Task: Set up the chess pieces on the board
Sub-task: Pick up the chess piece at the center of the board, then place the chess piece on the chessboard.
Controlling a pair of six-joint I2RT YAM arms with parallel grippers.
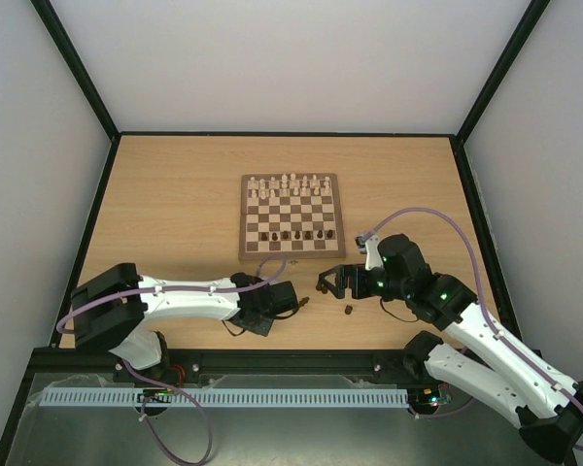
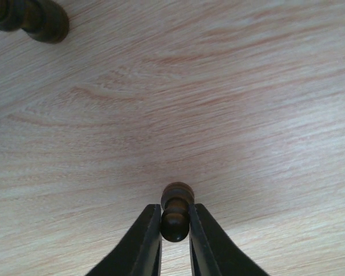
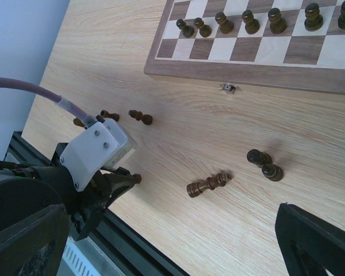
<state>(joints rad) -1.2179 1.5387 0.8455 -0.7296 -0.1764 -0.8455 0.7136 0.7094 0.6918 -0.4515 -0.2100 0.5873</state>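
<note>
By the pale wooden tabletop's (image 2: 230,86) near edge, the left gripper (image 2: 175,221) clamped a dark brown wooden chessman (image 2: 177,196), seemingly for lifting; the right gripper (image 1: 330,282) gaped empty.

A pale wood-grain tabletop (image 1: 175,204) fills a booth closed in at the back and both sides by plain whitish walls (image 1: 291,58), with black frame posts (image 1: 76,68) running along the corners where the panels meet. The light is soft and even, leaving only faint shadows on the wood. Along the near edge runs a black rail (image 1: 301,362) and, just below it, a white slotted strip (image 1: 272,397), possibly cable ducting.
</note>
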